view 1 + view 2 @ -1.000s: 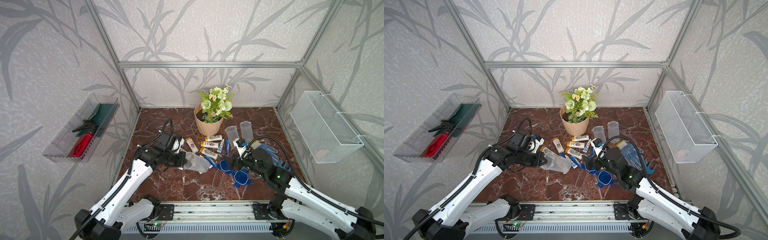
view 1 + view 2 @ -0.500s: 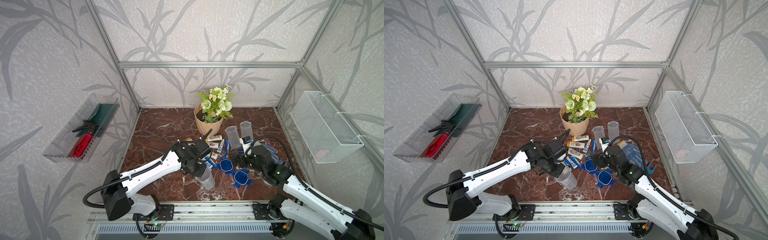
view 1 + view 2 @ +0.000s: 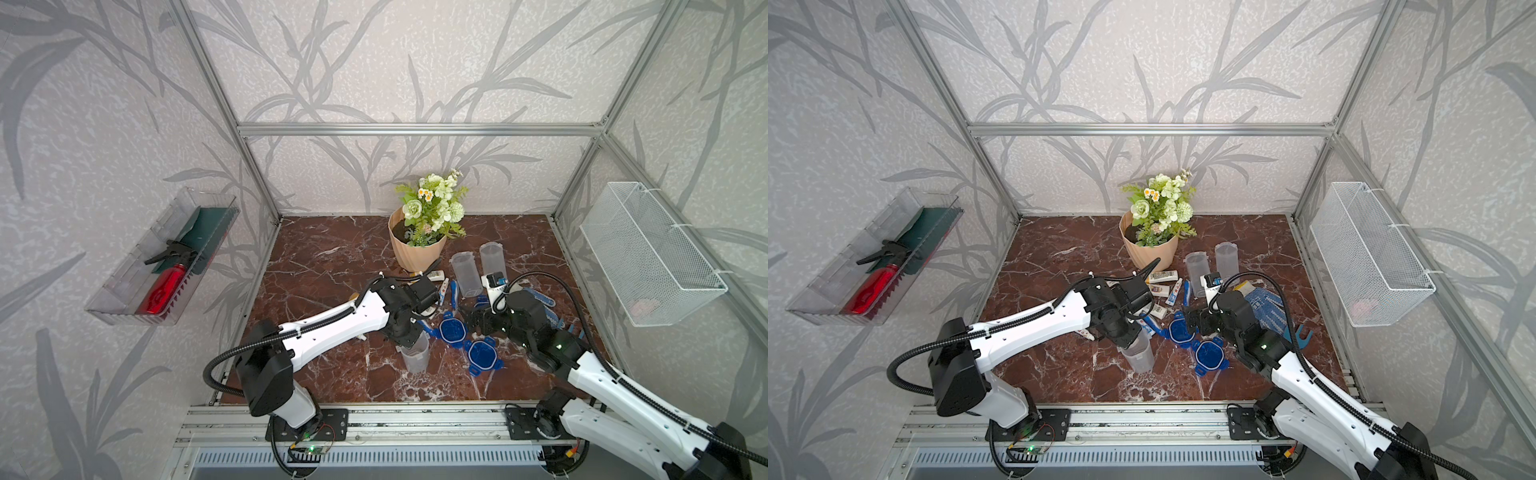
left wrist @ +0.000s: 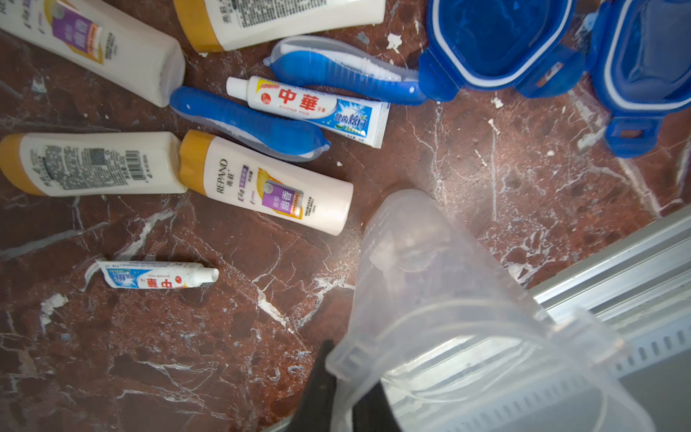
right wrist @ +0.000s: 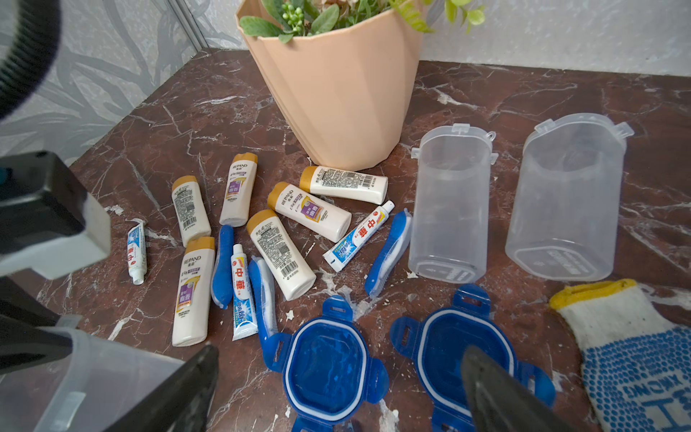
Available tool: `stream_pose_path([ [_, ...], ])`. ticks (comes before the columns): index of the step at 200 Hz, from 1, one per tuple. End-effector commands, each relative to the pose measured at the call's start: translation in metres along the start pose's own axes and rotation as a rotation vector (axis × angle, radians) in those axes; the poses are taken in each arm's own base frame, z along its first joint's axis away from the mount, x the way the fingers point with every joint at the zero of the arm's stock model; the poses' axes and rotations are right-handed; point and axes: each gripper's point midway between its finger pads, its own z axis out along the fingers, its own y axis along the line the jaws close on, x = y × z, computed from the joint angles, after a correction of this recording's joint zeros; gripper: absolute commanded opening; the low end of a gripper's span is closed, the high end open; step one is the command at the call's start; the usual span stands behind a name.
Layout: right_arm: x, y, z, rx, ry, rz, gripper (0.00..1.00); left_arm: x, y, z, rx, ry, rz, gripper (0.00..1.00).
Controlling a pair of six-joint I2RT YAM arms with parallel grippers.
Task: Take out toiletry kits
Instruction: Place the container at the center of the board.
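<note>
The toiletry kits lie loose on the marble between the flower pot and the blue lids: white bottles with gold caps [image 5: 306, 211], toothpaste tubes [image 5: 357, 235] and blue toothbrushes [image 5: 389, 250]. The left wrist view shows the same bottles [image 4: 276, 190], a tube [image 4: 310, 108], a brush [image 4: 246, 125] and a lone tube [image 4: 157, 278]. My left gripper [image 4: 347, 374] [image 3: 409, 338] is at the rim of an empty clear jar [image 3: 413, 355] standing near the front. The jar's wall sits between its two fingers. My right gripper [image 5: 340, 374] [image 3: 473, 322] hangs open over the lids, holding nothing.
Two more empty clear jars [image 5: 448, 209] [image 5: 564, 202] stand right of the peach flower pot [image 5: 336, 93]. Two blue clip lids [image 5: 325, 362] [image 5: 460, 348] lie in front. A dotted glove [image 5: 628, 355] lies right. A wire basket [image 3: 648, 253] and a wall tray [image 3: 162, 257] hang on the side walls.
My left arm swung from the left side to the front middle with the clear jar, which went from tilted to upright on the marble. The right arm barely moved.
</note>
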Motion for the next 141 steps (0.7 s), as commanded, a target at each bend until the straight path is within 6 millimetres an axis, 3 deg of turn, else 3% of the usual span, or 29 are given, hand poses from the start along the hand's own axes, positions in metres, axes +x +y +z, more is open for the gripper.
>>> stream_pose_path([
  [1, 0.006, -0.006, -0.002, 0.019, 0.006, 0.006, 0.99, -0.003, 0.005, -0.009, -0.035, -0.010, 0.013, 0.35],
  [16, 0.008, -0.007, -0.003, 0.021, 0.008, 0.009, 0.99, -0.005, 0.006, -0.012, -0.038, -0.025, 0.007, 0.50],
  [67, 0.008, -0.008, -0.003, 0.023, 0.007, 0.016, 0.99, -0.010, 0.006, -0.030, -0.019, -0.093, -0.021, 0.75],
  [71, 0.007, -0.009, -0.003, 0.026, 0.005, 0.017, 0.99, -0.011, 0.006, -0.033, -0.016, -0.105, -0.024, 0.81],
  [74, 0.008, -0.009, -0.003, 0.027, 0.007, 0.017, 0.99, -0.011, 0.006, -0.036, -0.012, -0.115, -0.027, 0.95],
  [77, 0.007, -0.009, -0.003, 0.028, 0.006, 0.017, 0.99, -0.012, 0.006, -0.039, -0.006, -0.128, -0.030, 0.99],
  [121, 0.000, -0.016, -0.003, 0.075, 0.008, -0.008, 0.99, -0.034, 0.018, -0.112, 0.064, -0.485, -0.125, 0.99],
  [141, -0.008, -0.014, -0.005, 0.063, -0.020, -0.034, 0.99, -0.037, 0.047, -0.145, 0.004, -0.665, -0.199, 0.99],
])
